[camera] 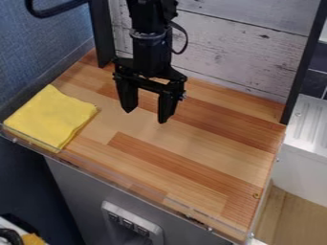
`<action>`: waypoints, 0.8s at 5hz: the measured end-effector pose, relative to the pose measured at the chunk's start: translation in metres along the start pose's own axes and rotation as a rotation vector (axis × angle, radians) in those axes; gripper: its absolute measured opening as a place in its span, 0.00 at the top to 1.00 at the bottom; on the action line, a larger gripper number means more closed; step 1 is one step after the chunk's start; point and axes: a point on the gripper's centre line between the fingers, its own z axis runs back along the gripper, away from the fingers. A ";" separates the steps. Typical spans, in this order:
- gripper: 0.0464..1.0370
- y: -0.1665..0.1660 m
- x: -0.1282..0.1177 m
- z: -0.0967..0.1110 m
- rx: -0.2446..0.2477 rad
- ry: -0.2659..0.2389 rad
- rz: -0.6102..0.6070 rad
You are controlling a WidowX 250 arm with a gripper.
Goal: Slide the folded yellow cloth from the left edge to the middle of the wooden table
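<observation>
In the camera view my black gripper [146,116] hangs empty over the wooden counter [191,160], fingers spread wide, so I'd call this the stage before a grasp. The yellow cloth [51,117] lies folded at the left, and picking it up would call for going left, nearer, then down. Whitewashed boards [223,45] stand at the far side, a blue wall [57,33] left, a white ribbed surface [311,119] right.
</observation>
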 end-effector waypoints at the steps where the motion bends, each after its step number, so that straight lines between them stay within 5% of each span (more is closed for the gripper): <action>1: 0.04 0.012 -0.006 -0.008 -0.005 0.005 -0.039; 4: 0.04 0.072 -0.014 -0.017 -0.003 -0.078 -0.269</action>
